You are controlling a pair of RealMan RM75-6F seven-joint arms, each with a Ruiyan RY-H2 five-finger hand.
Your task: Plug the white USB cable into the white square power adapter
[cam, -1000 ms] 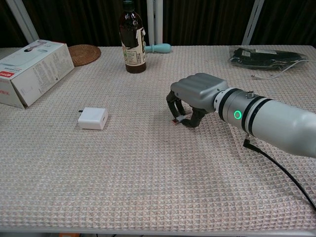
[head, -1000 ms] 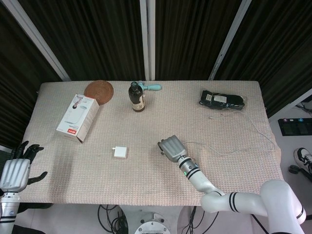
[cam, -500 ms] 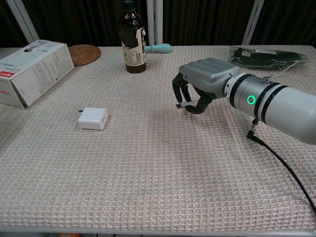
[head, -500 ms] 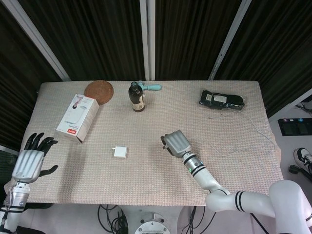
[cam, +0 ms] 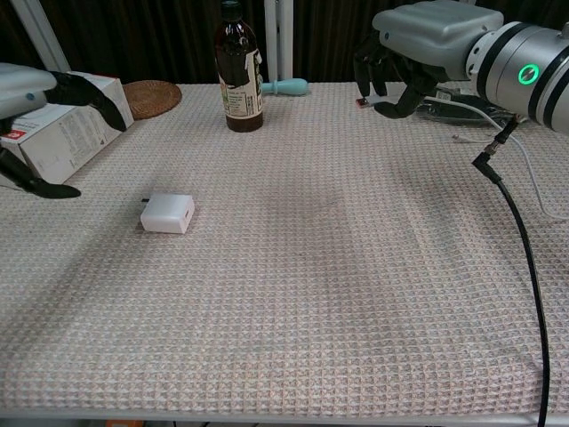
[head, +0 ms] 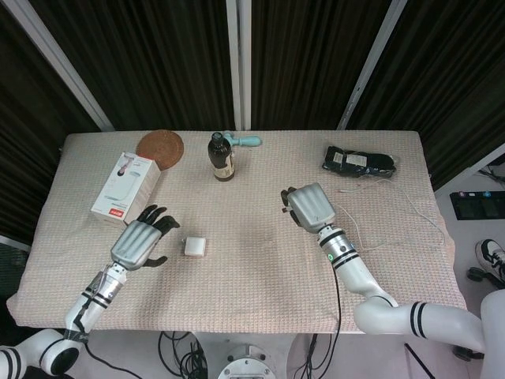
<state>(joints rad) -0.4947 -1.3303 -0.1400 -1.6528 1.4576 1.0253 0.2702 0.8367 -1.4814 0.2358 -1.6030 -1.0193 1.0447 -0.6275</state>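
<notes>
The white square power adapter (head: 194, 247) (cam: 167, 213) lies flat on the woven mat, prongs toward the left. My left hand (head: 144, 239) (cam: 36, 89) hovers just to its left with fingers spread and nothing in it. My right hand (head: 309, 207) (cam: 418, 31) is raised above the mat right of centre, fingers curled. It pinches the plug end (cam: 360, 102) of the white USB cable (head: 371, 249) (cam: 533, 169). The cable trails to the right in a loose loop across the mat.
A brown bottle (head: 222, 158) (cam: 238, 71) stands at the back centre beside a teal-handled tool (head: 245, 141). A white box (head: 126, 189) (cam: 58, 129) and a cork coaster (head: 160, 147) sit back left. A black pouch (head: 359, 163) lies back right. A black wire (cam: 511, 231) hangs from my right wrist.
My right hand has lifted off the mat and moved back and to the right, carrying the plug. My left hand has come in from the table's left edge to beside the adapter.
</notes>
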